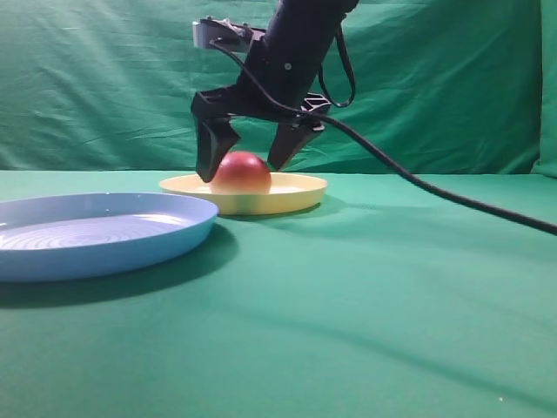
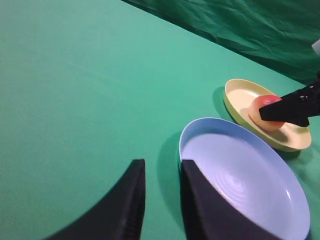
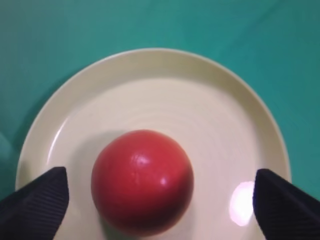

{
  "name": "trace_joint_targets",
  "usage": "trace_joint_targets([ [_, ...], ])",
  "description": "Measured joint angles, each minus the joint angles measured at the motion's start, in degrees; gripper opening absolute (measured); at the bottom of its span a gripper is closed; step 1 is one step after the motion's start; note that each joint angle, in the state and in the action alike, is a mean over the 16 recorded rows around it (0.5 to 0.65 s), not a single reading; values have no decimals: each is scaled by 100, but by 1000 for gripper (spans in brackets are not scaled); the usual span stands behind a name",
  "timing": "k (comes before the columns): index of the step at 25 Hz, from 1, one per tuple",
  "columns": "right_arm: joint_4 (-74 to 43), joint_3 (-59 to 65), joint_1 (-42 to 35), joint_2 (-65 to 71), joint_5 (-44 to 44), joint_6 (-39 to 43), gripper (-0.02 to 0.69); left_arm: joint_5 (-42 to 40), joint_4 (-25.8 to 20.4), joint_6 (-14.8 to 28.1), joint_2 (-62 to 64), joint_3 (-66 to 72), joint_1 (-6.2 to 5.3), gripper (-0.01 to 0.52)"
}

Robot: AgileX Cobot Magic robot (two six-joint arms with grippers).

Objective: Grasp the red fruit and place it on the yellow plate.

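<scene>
The red fruit (image 1: pixel 241 173) rests inside the yellow plate (image 1: pixel 298 197), at about the plate's centre. My right gripper (image 1: pixel 241 172) hangs over it, open, one finger on each side of the fruit and neither touching it. From the right wrist view the red fruit (image 3: pixel 142 180) lies on the yellow plate (image 3: pixel 160 75) between the widely spread jaws of the right gripper (image 3: pixel 160 172). The left wrist view shows the fruit (image 2: pixel 262 101) on the plate (image 2: pixel 240 92) far off. My left gripper (image 2: pixel 162 165) is slightly open, holds nothing, and does not show in the exterior view.
A larger light-blue plate (image 1: pixel 96 235) with concentric ridges lies at the left front, close to the yellow plate; the left wrist view shows this blue plate (image 2: pixel 250 180) just beside the left fingers. A black cable (image 1: pixel 435 187) trails from the right arm. A green curtain closes off the back.
</scene>
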Motion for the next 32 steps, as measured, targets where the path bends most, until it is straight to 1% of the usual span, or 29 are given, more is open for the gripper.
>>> trace_joint_targets([
  [3, -123, -77, 0, -495, 534, 137, 458, 0, 0, 0, 0, 0, 0, 157],
  [11, -242, -40, 0, -1895, 1998, 557, 140, 0, 0, 0, 0, 0, 0, 157],
  [13, -245, 155, 0, -2239, 2190, 629, 77, 0, 0, 0, 0, 0, 0, 157],
  [15, -242, 441, 0, -2595, 2265, 678, 31, 0, 0, 0, 0, 0, 0, 157],
  [17, -228, 815, 0, -2956, 2218, 712, 8, 0, 0, 0, 0, 0, 0, 157],
  [20, -179, 1524, 0, -3538, 1941, 728, 0, 0, 0, 0, 0, 0, 0, 157],
  [32, 143, 4906, 0, -6144, 32, 732, 0, 0, 0, 0, 0, 0, 0, 157],
])
